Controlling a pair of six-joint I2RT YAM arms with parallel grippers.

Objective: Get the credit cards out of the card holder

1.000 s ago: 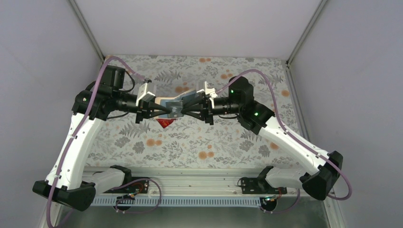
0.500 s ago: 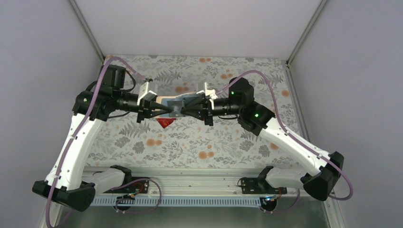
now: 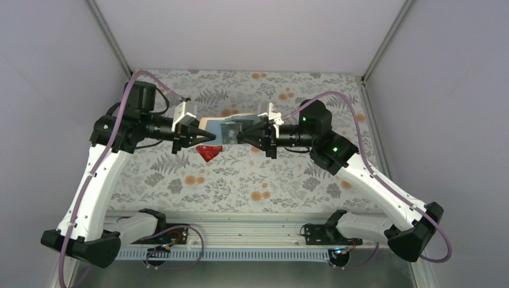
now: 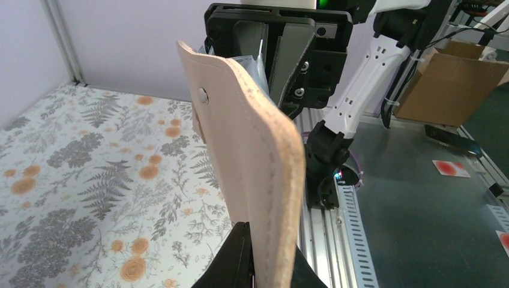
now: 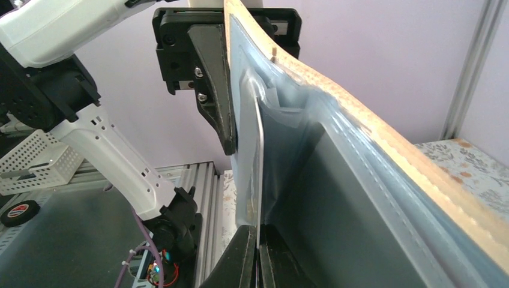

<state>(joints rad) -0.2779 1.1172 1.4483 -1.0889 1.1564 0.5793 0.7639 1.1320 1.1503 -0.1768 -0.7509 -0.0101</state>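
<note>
The card holder (image 3: 217,126), tan outside and blue-grey inside, hangs in the air between both arms above the floral table. My left gripper (image 3: 212,139) is shut on its tan panel (image 4: 252,144), seen at the bottom of the left wrist view (image 4: 269,255). My right gripper (image 3: 239,137) is shut on the edge of a thin credit card (image 5: 259,162) that sticks out of the blue-grey pocket (image 5: 336,198), the jaws pinched together (image 5: 258,235). The card shows edge-on, so its colour is unclear. A red credit card (image 3: 208,153) lies on the table just below the holder.
The floral mat (image 3: 252,174) covers the table between grey walls. An aluminium rail (image 3: 240,225) with both arm bases runs along the near edge. In the left wrist view a cardboard box (image 4: 450,84) stands beyond the table.
My right gripper has closed on the card and drawn back to the right. The holder is still bent between the arms. The left arm has barely moved.
</note>
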